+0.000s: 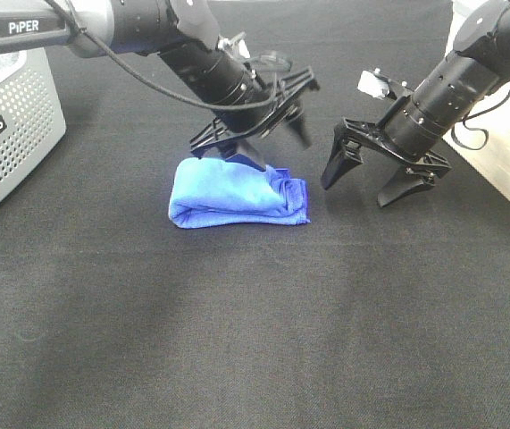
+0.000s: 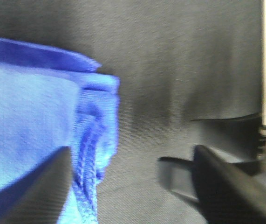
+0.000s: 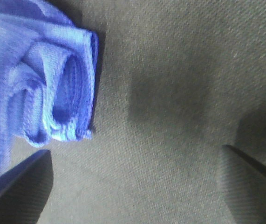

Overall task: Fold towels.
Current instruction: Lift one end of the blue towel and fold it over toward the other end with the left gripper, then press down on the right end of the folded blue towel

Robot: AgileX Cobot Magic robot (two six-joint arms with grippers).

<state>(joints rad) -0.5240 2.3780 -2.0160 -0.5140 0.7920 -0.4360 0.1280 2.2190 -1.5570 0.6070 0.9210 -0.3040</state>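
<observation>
Folded blue towel (image 1: 232,192) on black cloth (image 1: 255,340)

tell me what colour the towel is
The towel is plain blue, shown best in the exterior high view.

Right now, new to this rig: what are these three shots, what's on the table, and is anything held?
This is a machine with two black jointed arms, each ending in a two-fingered tool. The wide picture comes from a camera mounted high, looking down on both arms. The other two come from small cameras on each arm's wrist, looking out between that tool's fingers.

On the black cloth lies one blue towel, already folded into a small bundle. A grey perforated bin stands at the left edge.

The left tool is open over the towel's right end. Whether a finger touches the towel, I cannot tell. The right tool is open beside the towel, above bare cloth. Neither tool holds anything.
</observation>
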